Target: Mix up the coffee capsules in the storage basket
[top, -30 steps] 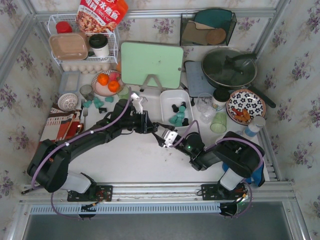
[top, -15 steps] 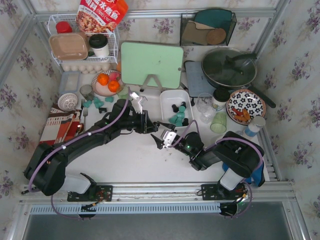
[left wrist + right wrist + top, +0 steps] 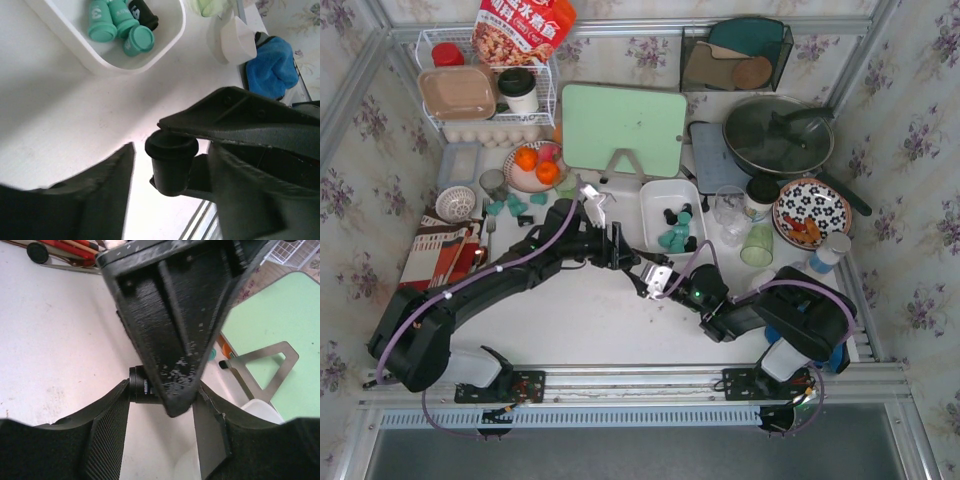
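Walls at 9, 12 & 3 o'clock: cream wallpaper (image 3: 920, 150) w/ purple flower sprigs. Aluminium rails (image 3: 620, 28) run along wall edges & corners. White worktop (image 3: 580, 330), matte, lightly scuffed, evenly lit, soft shadows. Slotted grey strip (image 3: 620, 415) at 6 o'clock; dark grey surface (image 3: 620, 455) beyond it.

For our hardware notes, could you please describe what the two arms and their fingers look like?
Both the left arm and right arm are matte black with chunky rounded joints, each trailed by a purple cable. A small green light glows on the right one. Its fingers have ribbed pads.
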`<control>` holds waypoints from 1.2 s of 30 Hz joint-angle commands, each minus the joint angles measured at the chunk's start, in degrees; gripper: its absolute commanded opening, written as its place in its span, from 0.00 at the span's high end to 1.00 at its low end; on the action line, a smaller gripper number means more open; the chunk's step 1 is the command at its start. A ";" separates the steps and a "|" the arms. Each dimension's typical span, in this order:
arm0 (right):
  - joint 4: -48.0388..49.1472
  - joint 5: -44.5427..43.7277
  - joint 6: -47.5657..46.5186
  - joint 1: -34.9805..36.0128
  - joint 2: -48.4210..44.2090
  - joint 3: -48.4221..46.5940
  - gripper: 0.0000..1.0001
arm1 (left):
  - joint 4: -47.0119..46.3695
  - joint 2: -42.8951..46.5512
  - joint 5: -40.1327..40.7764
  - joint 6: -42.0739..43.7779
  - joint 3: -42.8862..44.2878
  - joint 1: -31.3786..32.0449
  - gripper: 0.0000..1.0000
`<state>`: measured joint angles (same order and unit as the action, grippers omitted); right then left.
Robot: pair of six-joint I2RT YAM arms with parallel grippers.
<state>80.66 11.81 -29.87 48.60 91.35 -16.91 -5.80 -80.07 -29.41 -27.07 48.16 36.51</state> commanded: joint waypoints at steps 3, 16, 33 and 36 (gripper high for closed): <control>-1.34 -1.30 -2.36 -0.08 -0.52 0.29 0.75 | -0.16 4.52 9.01 0.54 -1.14 -0.07 0.22; -18.89 -22.83 12.82 -5.14 -1.72 -8.89 0.60 | 13.74 3.45 35.44 14.25 4.04 -5.71 0.13; -37.77 -19.77 25.03 -11.53 -2.82 -14.12 0.17 | 21.42 -30.48 29.56 26.51 32.45 -12.06 0.21; -38.21 -19.47 24.95 -11.47 -2.88 -14.29 0.17 | 27.20 -35.23 29.67 23.77 38.79 -13.95 0.26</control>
<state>43.77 -9.28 -5.56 37.10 88.79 -30.74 14.06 -111.13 0.80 -3.62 81.01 24.38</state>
